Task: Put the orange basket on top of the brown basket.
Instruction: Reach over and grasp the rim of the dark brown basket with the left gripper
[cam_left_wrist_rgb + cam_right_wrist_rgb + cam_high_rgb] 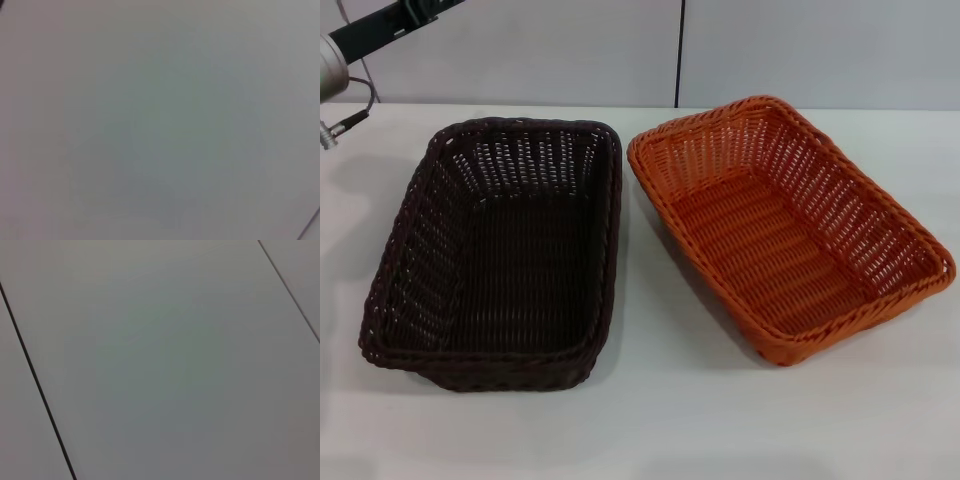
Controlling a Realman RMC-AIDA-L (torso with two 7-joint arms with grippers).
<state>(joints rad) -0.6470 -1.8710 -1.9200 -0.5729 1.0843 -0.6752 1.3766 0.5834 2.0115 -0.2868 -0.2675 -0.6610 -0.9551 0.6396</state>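
Observation:
The orange basket stands on the white table at the right in the head view, turned at an angle, open side up and empty. The brown basket stands beside it at the left, also empty; their near rims are a small gap apart. Part of my left arm shows at the top left corner, behind the brown basket; its gripper's fingertips are out of view. My right arm and gripper are out of view. Both wrist views show only plain pale surface.
The white table runs to the front edge of the head view. A pale wall with a dark vertical seam stands behind the baskets. Dark seams cross the surface in the right wrist view.

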